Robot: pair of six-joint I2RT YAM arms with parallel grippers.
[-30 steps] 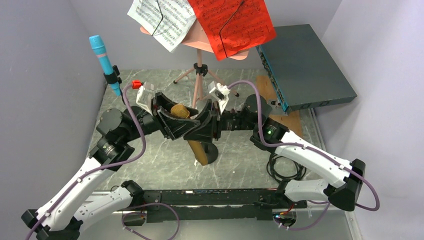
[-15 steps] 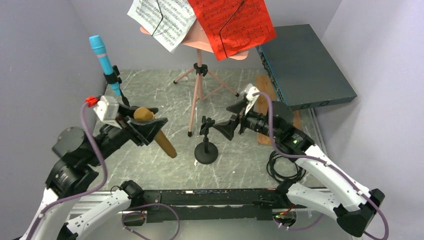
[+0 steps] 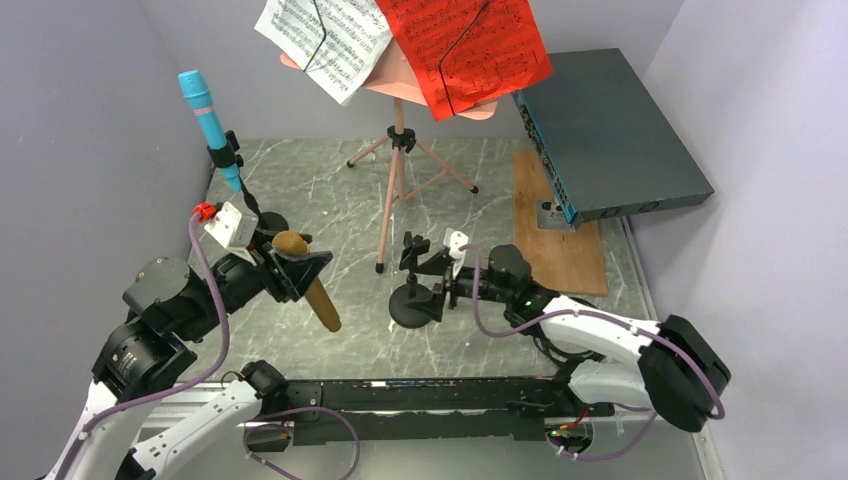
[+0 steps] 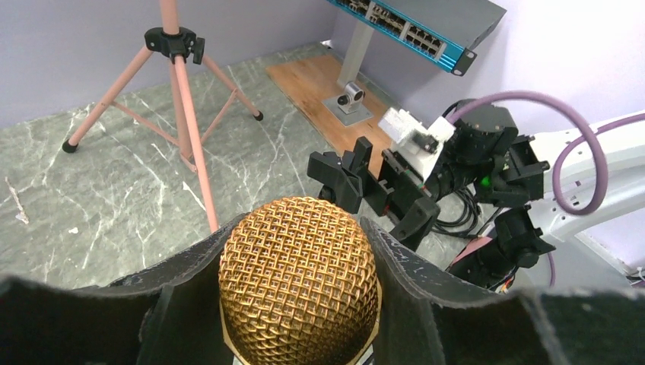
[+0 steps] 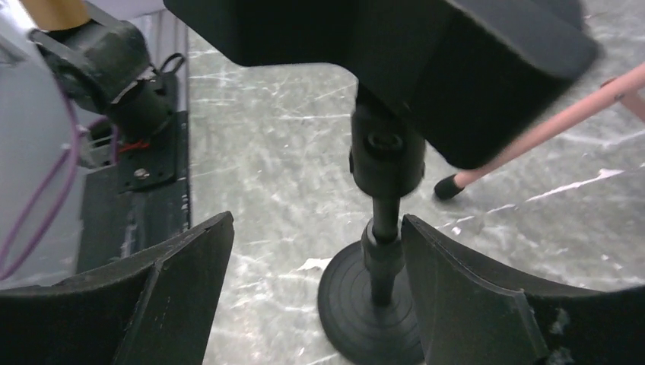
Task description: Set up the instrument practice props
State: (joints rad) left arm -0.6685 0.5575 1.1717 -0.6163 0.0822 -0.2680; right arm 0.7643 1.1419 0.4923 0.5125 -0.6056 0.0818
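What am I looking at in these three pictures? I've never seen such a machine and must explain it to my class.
The machine is a left arm and a right arm, bolted at the near edge of a table. The wide picture looks down from above and behind them; the other two come from cameras on the wrists. The left gripper is shut on a gold microphone. The right gripper is open, its fingers either side of a black round-based pole, not gripping it. Further back are a pink music stand holding a white page and a red page, a blue microphone, a teal box and a wooden board.
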